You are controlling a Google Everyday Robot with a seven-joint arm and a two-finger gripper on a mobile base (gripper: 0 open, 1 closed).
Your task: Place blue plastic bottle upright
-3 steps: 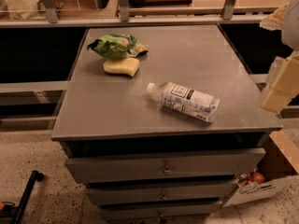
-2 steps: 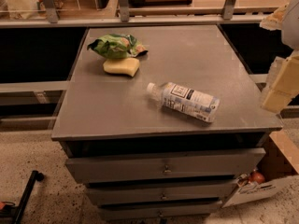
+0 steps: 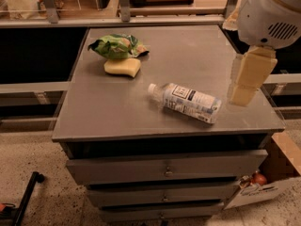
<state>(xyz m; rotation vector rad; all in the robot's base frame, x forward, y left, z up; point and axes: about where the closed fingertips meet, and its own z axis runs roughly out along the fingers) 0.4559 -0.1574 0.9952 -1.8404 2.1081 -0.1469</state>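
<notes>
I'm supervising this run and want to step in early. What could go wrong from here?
The blue plastic bottle lies on its side near the front edge of the cabinet top; a nudge could roll it off. The gripper hangs to the right of its base end; closing in sideways might push it instead of grasping.

The gripper (image 3: 244, 91) has come in from the right edge of the view, where only part of it showed; it now hangs over the right side of the table (image 3: 117, 121), near the base end of the blue plastic bottle (image 3: 186, 102) and apart from it. Above it, a rounded white arm housing (image 3: 273, 13) with a vent grille now fills the top right corner, where only its edge was seen before; it covers the pale objects that showed there.
</notes>
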